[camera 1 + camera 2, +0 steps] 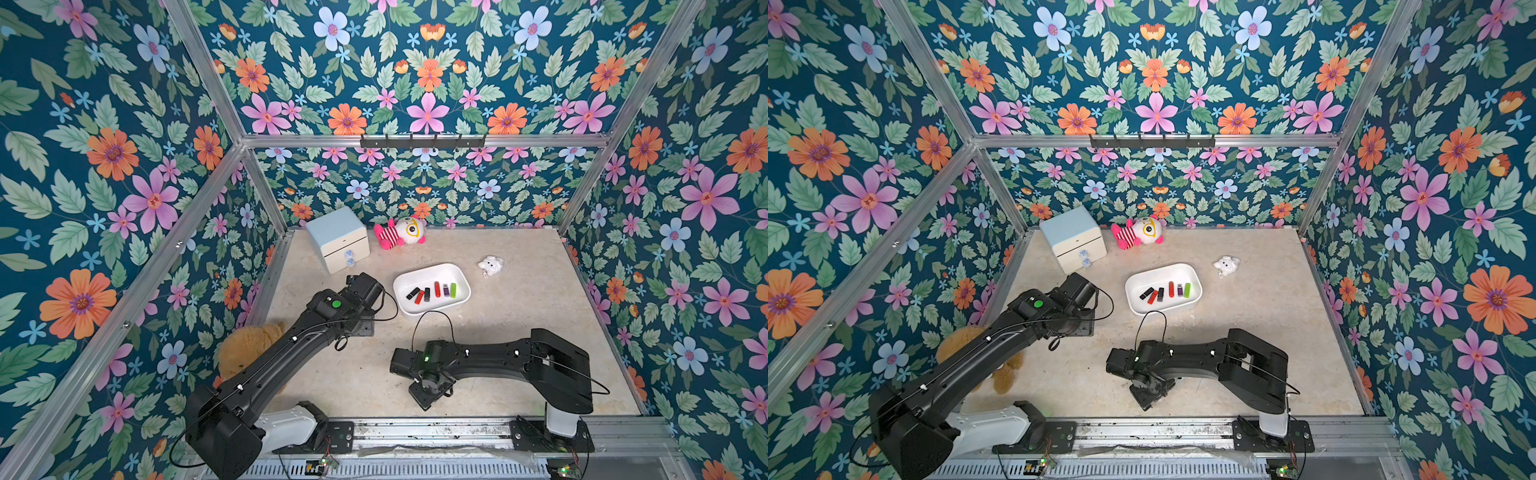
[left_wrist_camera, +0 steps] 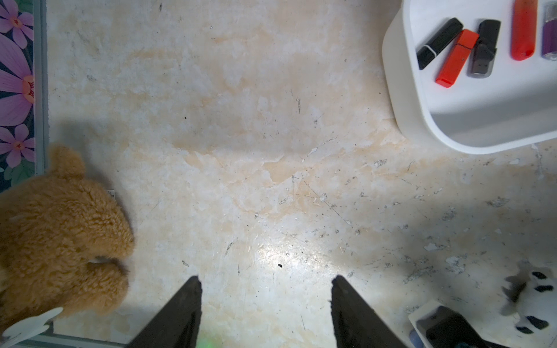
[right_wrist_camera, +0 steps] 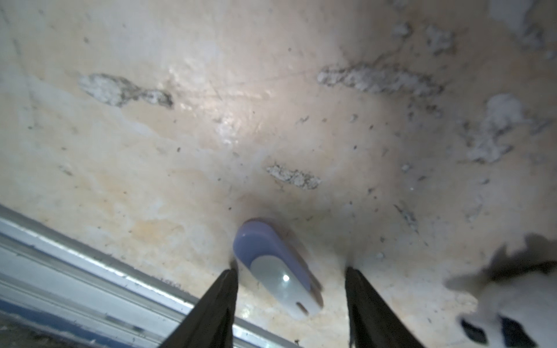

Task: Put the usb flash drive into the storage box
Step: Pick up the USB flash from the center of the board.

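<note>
Frankly, with my right claw (image 3: 291, 269) standing wide astride the usb flash drive (image 3: 275, 265) lying slantwise on the near tabletop (image 3: 211, 135), well apart from the storage box (image 1: 432, 276), I fear a squeeze on its corners could twist or squirt it loose.

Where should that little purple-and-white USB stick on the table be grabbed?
Across its narrow middle, from straight above: the flash drive lies flat on the table, so only its long sides offer grip. The right gripper straddles it, slightly askew.
</note>
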Motion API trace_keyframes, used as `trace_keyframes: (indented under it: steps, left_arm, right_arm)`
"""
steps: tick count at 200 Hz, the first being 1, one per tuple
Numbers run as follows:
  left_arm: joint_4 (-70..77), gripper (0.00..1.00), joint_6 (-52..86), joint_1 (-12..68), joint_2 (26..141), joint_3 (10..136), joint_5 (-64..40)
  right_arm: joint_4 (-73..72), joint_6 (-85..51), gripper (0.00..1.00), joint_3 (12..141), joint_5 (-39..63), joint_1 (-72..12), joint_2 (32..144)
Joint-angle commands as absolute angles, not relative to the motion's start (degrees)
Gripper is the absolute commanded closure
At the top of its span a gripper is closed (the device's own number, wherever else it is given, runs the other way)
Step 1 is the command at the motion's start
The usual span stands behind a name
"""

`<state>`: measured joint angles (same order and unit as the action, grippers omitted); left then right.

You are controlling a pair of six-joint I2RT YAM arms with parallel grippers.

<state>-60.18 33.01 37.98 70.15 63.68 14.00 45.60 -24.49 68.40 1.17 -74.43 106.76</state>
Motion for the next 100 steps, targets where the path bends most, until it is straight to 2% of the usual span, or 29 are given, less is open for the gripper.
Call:
trace_keyframes:
  steps: [1,100]
  left_arm:
    - [-60.58,0.29,33.6,37.97,70.04,63.36,14.7]
    - [-59.77,0.29,33.05,37.8,70.33,63.14,15.38]
  right_arm:
    - [46.4,-24.17,0.43,69.16,0.18,-74.48,107.27]
    - [47.11,-24.4,0.64,70.31,0.53,-74.45,108.72]
